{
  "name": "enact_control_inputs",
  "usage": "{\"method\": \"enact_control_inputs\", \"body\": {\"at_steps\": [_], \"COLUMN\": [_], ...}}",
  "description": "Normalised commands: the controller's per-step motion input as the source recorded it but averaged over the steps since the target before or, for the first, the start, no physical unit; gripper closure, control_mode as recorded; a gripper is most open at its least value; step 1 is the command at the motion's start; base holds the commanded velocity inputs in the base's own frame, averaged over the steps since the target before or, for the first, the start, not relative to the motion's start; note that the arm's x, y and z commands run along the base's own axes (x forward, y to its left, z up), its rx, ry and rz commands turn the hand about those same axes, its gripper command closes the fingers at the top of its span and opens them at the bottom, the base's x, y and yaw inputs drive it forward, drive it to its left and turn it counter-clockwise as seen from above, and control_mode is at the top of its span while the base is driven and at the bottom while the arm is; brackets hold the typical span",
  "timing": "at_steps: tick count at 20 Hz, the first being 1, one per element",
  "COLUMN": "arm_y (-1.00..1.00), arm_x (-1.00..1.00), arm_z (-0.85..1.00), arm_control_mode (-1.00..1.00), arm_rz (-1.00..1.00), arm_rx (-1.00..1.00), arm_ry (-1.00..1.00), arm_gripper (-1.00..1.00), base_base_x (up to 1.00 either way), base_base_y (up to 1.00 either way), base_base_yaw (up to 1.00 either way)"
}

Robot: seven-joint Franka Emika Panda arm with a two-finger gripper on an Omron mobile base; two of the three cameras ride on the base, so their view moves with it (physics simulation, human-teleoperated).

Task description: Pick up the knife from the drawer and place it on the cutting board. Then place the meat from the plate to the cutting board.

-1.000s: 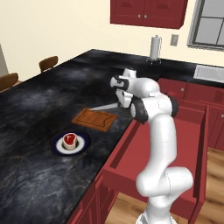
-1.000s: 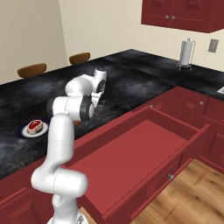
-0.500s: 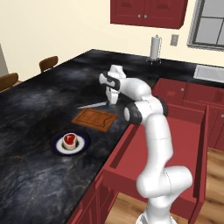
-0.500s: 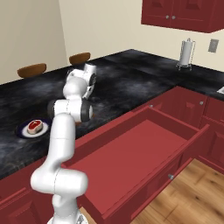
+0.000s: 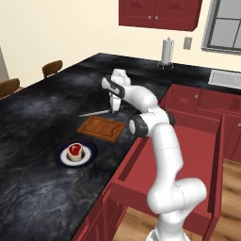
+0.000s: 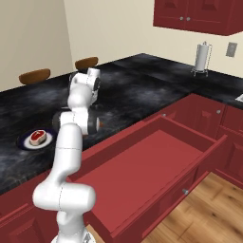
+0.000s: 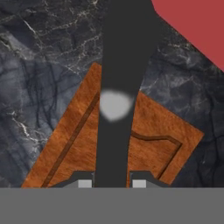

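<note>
My gripper (image 5: 114, 107) is shut on the black handle of the knife (image 5: 94, 113). It holds the knife just above the counter, at the far edge of the cutting board (image 5: 101, 128), with the silver blade pointing left. Seen from the hand, the knife (image 7: 124, 57) runs up as a dark band from between the fingertips (image 7: 85, 181), and the brown grooved cutting board (image 7: 153, 153) lies beneath it. The meat (image 5: 74, 150) sits on the dark-blue plate (image 5: 87, 157) in front of the board, and the same meat (image 6: 38, 136) and plate (image 6: 23, 141) lie left of the arm. The drawer (image 5: 141, 186) stands pulled open.
The dark marble counter (image 5: 28, 188) spreads to the left. A paper towel holder (image 5: 166, 52) stands at the back wall, and two wooden chair backs (image 5: 52, 67) rise beyond the far counter edge. The open drawer (image 6: 147, 166) juts into the floor space by the base.
The arm has swung left and down with the knife, from near the drawer side to the far edge of the cutting board. The gripper stayed shut.
</note>
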Motion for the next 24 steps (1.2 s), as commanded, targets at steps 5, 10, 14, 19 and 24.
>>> {"method": "enact_control_inputs", "body": {"at_steps": [5,10,14,19,24], "arm_y": [0.00,0.00,0.06,0.07,0.01], "arm_x": [-0.01,-0.17,-0.65,-0.68,-0.61], "arm_z": [-0.12,-0.28,-0.27,-0.14,-0.53], "arm_control_mode": [-1.00,-1.00,-1.00,-1.00,-1.00], "arm_rz": [0.00,0.05,0.12,0.05,0.00], "arm_rx": [0.00,0.00,-0.02,0.00,0.00], "arm_ry": [-0.01,-0.07,-0.19,-0.09,-0.15], "arm_gripper": [1.00,1.00,1.00,1.00,1.00], "base_base_x": [0.00,0.00,0.00,0.00,0.00], "base_base_y": [0.00,0.00,0.00,0.00,0.00], "base_base_yaw": [0.00,0.00,0.00,0.00,0.00]}}
